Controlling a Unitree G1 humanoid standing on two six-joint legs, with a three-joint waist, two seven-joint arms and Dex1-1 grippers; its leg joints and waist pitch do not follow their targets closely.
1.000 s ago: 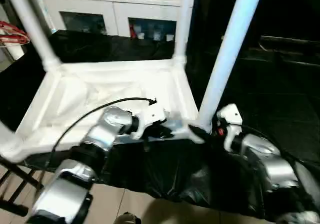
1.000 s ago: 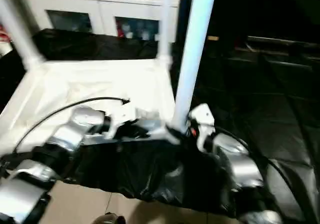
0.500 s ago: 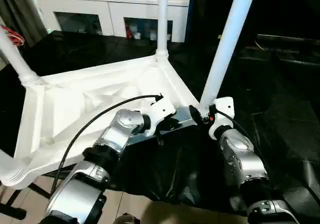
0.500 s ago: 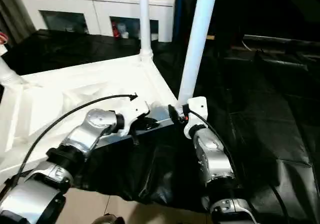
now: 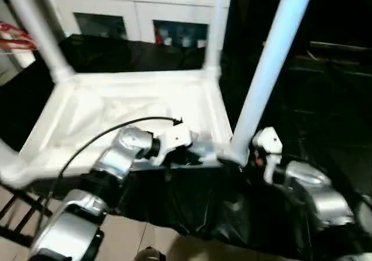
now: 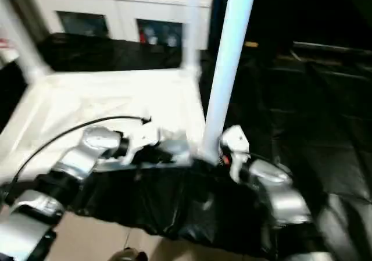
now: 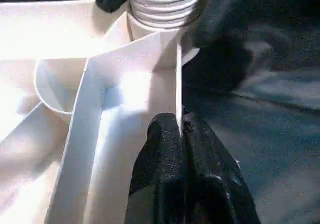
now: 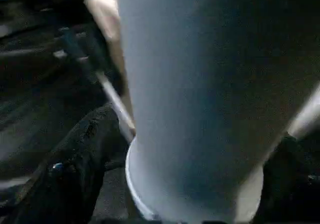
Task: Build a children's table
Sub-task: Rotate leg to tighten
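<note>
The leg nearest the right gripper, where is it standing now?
The near-right leg stands upright in the tabletop's near-right corner socket, with the right gripper at its base.

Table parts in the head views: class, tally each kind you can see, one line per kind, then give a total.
Table top: 1
Legs standing upright in corner sockets: 4 (far left, far right, near left, near right)
Total: 5

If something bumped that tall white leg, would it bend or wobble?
The leg looks like a stiff, smooth tube, so it would probably not bend. It stands in the top's corner socket with the right end effector around its base, so wobble seems unlikely.
</note>
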